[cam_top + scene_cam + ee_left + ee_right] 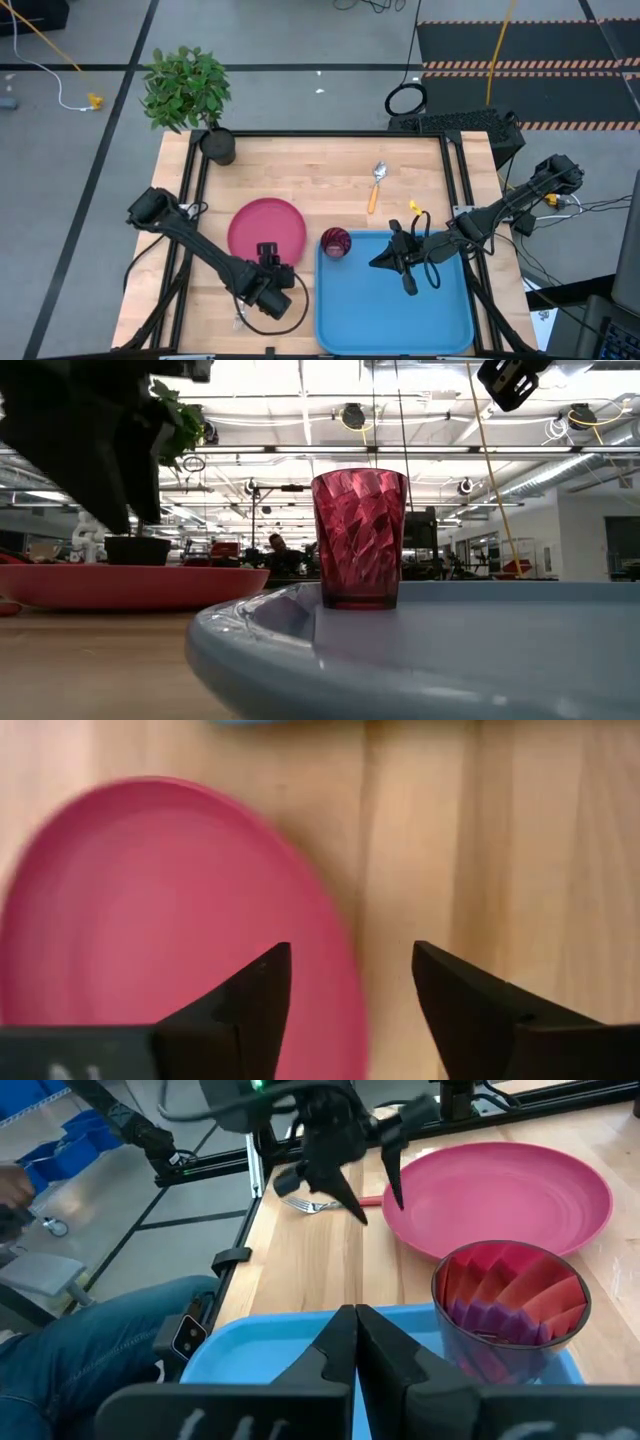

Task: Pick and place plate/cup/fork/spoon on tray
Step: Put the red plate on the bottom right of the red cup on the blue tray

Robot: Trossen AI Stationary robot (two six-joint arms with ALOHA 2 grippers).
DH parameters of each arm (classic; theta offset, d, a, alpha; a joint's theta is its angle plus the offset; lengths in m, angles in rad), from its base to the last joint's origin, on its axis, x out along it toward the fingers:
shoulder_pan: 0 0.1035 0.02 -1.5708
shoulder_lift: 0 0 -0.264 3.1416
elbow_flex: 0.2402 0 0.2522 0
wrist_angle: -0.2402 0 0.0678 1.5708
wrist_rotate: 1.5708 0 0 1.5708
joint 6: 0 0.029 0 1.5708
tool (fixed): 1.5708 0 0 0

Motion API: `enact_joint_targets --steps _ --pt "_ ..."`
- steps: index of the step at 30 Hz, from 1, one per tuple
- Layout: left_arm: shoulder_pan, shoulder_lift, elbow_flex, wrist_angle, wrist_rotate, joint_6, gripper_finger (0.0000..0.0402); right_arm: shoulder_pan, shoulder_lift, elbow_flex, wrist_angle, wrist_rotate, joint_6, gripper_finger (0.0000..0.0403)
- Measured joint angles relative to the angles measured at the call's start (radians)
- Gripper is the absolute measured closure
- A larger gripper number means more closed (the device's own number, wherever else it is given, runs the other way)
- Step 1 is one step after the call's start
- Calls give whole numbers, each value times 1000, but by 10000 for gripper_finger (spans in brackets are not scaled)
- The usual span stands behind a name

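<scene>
The pinkish-red plate [267,226] lies flat on the wooden table, left of the light-blue tray [395,300]. The dark red cup [336,242] stands upright in the tray's far left corner. The spoon [376,184] lies on the table beyond the tray. The fork [318,1204] lies on the table near the left arm. My left gripper [350,970] is open at the plate's near right rim [335,950], one finger over the plate and one over the wood. My right gripper [355,1330] is shut and empty over the tray, just right of the cup [510,1295].
A potted plant [216,145] stands at the table's far left corner. A small yellow tag is on the right arm's cable. A person's leg in jeans [110,1330] shows beside the table.
</scene>
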Motion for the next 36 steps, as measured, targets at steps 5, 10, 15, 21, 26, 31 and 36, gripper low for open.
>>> enact_joint_targets --steps 5,10,15,21,26,31,36 --pt "12 0 -76 76 4 -28 168 0 0 0 0 0 -6 403" --pt "18 0 -121 121 6 -50 189 -13 0 0 0 0 -32 403" --pt "20 0 -151 160 16 -35 248 -41 0 0 1 0 -56 403" --pt "43 0 -213 269 56 26 328 -59 0 0 1 -2 -56 403" --pt "51 -15 -199 230 62 51 388 -60 0 0 2 -2 -67 403" --pt "49 -71 -165 154 75 87 385 -68 0 1 20 -2 -124 403" --pt "51 -166 -134 45 19 106 394 -92 1 1 63 0 -128 403"
